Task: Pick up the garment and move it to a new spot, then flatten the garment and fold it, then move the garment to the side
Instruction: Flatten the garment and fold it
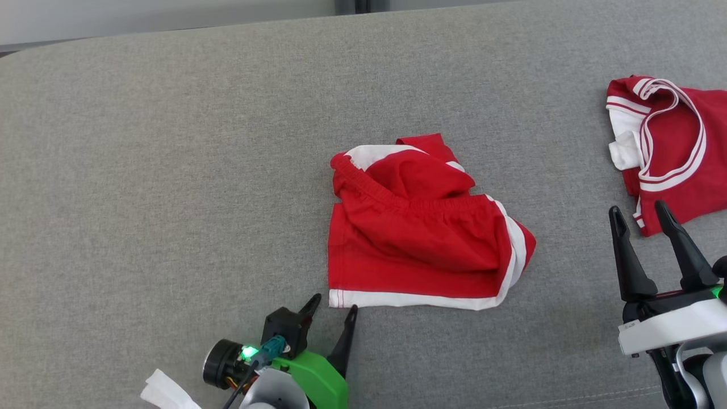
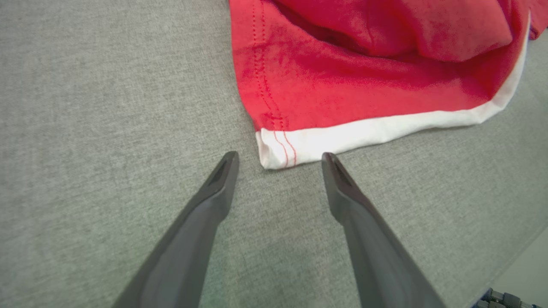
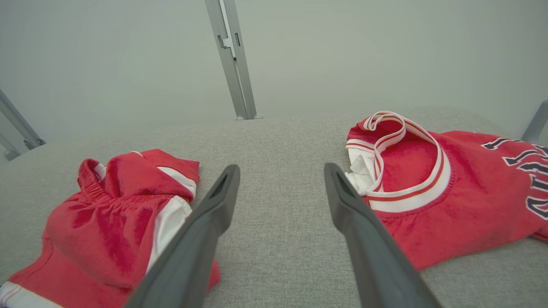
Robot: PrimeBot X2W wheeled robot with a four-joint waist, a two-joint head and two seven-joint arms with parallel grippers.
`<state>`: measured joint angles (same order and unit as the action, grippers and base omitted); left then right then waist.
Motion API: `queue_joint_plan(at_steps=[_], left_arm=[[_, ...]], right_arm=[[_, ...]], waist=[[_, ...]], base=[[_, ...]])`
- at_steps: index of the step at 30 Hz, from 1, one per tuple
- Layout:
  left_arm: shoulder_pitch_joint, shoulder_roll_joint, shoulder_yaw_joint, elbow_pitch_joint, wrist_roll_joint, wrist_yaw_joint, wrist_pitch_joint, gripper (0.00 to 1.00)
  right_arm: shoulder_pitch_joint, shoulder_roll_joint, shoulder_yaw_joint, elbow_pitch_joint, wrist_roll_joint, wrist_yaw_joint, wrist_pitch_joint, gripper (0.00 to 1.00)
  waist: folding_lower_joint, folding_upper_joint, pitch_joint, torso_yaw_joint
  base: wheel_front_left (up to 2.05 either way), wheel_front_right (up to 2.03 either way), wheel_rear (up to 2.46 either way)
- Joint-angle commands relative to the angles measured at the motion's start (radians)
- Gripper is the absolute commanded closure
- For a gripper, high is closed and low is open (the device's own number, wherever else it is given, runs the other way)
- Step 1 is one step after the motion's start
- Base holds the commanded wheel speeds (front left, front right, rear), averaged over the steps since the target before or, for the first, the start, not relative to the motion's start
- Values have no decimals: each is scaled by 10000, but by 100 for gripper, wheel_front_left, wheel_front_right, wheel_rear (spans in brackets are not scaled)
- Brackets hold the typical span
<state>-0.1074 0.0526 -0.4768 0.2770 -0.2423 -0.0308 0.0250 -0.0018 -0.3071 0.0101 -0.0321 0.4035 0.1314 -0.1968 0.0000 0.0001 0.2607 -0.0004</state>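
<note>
Head view puts the red shorts [image 1: 420, 244] in the middle of the frame, crumpled on the grey cushion [image 1: 170, 170], with the waistband bunched toward the upper left and the white hem along the bottom edge. My left gripper [image 1: 335, 304] sits at lower centre, just below that hem's left corner, fingers spread wide and holding nothing. In the left wrist view the white corner lies between my two fingertips and just ahead of them, untouched as far as I can tell. I judge I am lined up this way so that a pinch takes the corner, a clean edge to lift and carry the garment by. My right gripper [image 1: 638, 209] stands at the right edge of the frame, equally wide and empty. Its tips are near the lower edge of a red jersey [image 1: 676, 153] that lies well apart from the shorts; I take it as moving, soon to take the right side of the shorts
</note>
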Motion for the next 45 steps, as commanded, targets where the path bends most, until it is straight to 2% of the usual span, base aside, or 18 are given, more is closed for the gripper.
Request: queue_joint_plan(at_steps=[1,8,20,26,28,29,37,45], left_arm=[[-246,13,28,118,-46,32,-65,100],[-689,8,32,688,-244,-84,-271,100],[-1086,11,-305,1243,-466,-126,-682,100],[-1195,11,-453,1337,-567,-33,-829,100],[-1277,11,-493,1360,-629,-8,-876,100],[-1404,9,-564,1408,-687,12,-946,100],[-1597,15,-614,1477,-803,148,-1288,100],[-1771,128,-419,744,-587,435,-2358,100]], right_arm=[[-128,-79,34,47,65,-16,15,0],[-533,-434,538,283,279,-15,273,0],[-2544,-1493,3555,1729,1422,-16,1198,0],[-3147,-1766,4275,2191,1918,-15,1545,0],[-3345,-1832,4542,2344,2095,-15,1704,20],[-3716,-1946,5077,2553,2472,-15,1957,98],[-4071,-2254,5849,2751,3593,-16,2228,100],[-3745,-2452,5025,2436,3335,-16,-2,100]], waist=[[0,-1,43,-34],[0,-1,217,-31],[0,-1,300,362],[0,-1,365,500],[0,-1,428,536],[0,-1,550,607],[0,-1,664,728],[0,-1,405,734]], base=[[0,0,0],[0,0,0],[0,0,0],[0,0,0],[0,0,0],[0,0,0],[0,0,0],[0,0,0]])
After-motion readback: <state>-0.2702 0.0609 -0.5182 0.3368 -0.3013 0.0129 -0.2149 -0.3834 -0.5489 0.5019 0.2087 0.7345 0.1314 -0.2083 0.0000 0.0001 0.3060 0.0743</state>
